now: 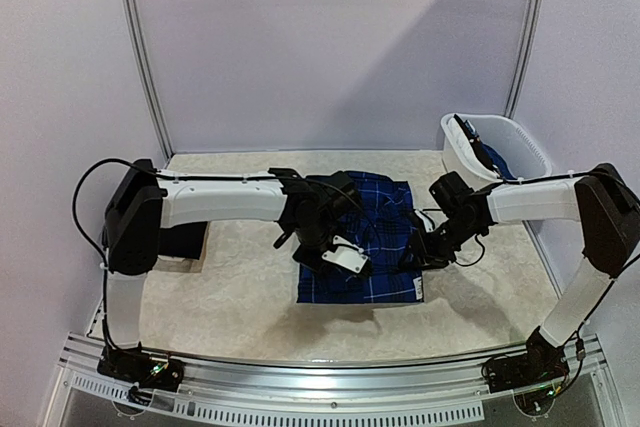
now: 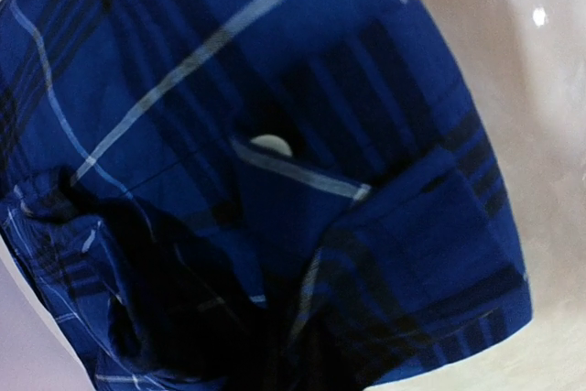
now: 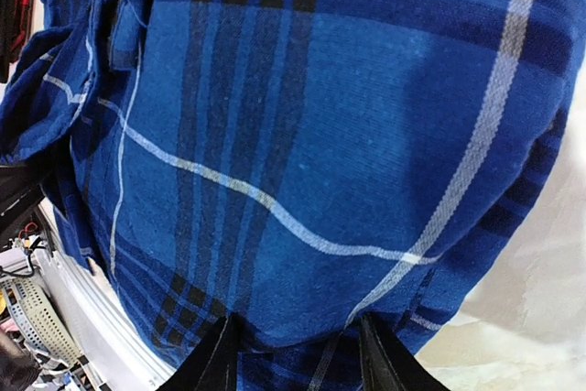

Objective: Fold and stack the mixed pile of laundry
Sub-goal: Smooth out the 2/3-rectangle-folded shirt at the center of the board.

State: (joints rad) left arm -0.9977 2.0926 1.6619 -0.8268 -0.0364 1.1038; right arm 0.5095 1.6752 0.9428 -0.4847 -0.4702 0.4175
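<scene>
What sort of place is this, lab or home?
Probably a lab robot cell: bare white wall panels, left arm and right arm bolted to an aluminium rail, a blue plaid shirt on the table, a white basket nearby.

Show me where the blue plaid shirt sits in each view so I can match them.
Top external: blue plaid shirt at the middle of the table.
Left wrist: fills most of the frame.
Right wrist: fills nearly everything.
Shared landmark: pale table showing past the shirt's edge.

Left arm (image 1: 220, 202) and right arm (image 1: 530, 202) reach inward, wrists down.
</scene>
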